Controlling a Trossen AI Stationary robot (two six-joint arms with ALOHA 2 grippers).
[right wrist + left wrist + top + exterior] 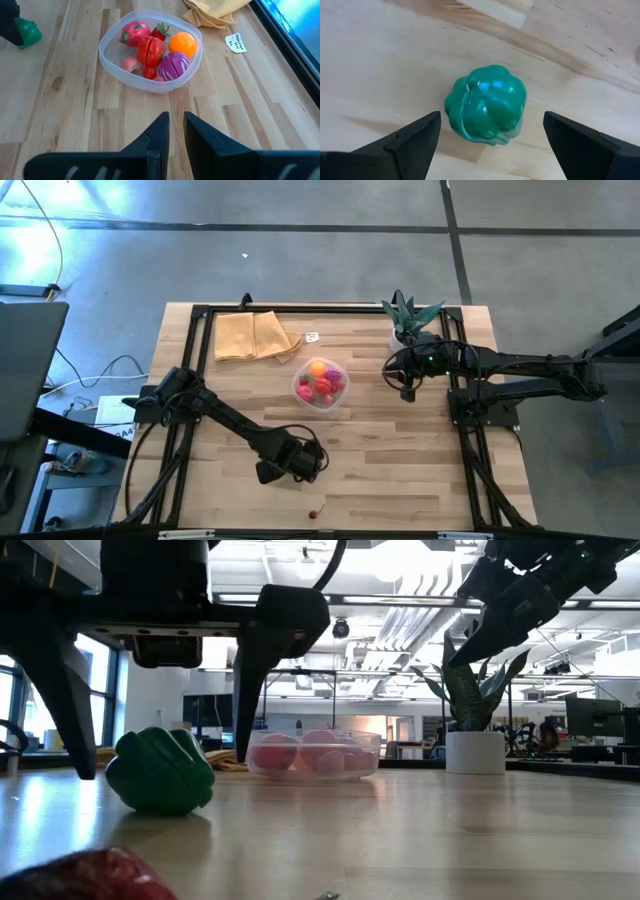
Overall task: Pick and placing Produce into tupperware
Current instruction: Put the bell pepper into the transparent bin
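Hovering: your left end effector [490,137] was wide open, empty, above the green pepper [486,104].
Relation: pepper lay centred between its fingers.
Right end effector [172,132]: nearly closed, empty.

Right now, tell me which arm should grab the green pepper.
Left. The left gripper hangs open directly above the green pepper, a finger on each side. The right gripper is shut, across the table beyond the tupperware, near the potted plant.
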